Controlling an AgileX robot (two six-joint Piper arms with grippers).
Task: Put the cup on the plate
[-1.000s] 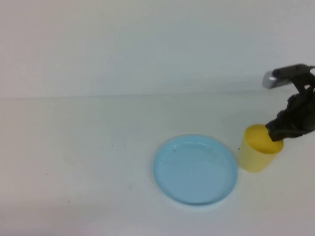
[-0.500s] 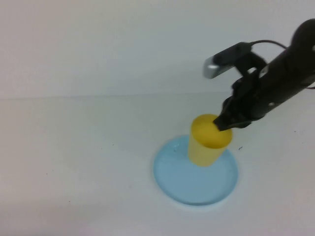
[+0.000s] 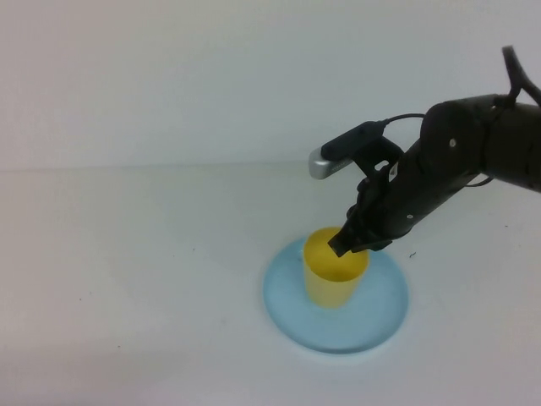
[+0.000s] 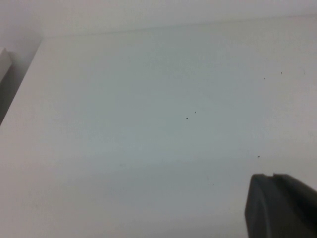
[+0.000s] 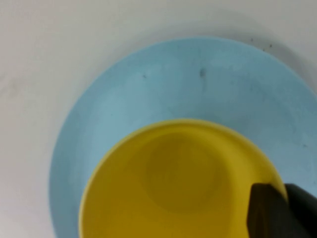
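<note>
Pinching the cup (image 3: pixel 336 279) over the plate (image 3: pixel 380 321), right claw (image 3: pixel 348 243); left claw (image 4: pixel 282 206) closed, white table (image 3: pixel 127 271).

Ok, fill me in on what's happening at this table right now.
The right gripper is shut on the rim of the yellow cup and holds it upright over the light blue plate. The cup sits over the plate's middle; whether its base is already touching the plate cannot be told. The cup looks empty in the right wrist view. The left gripper is shut, holds nothing, and is parked over bare table away from the action, out of the high view.
</note>
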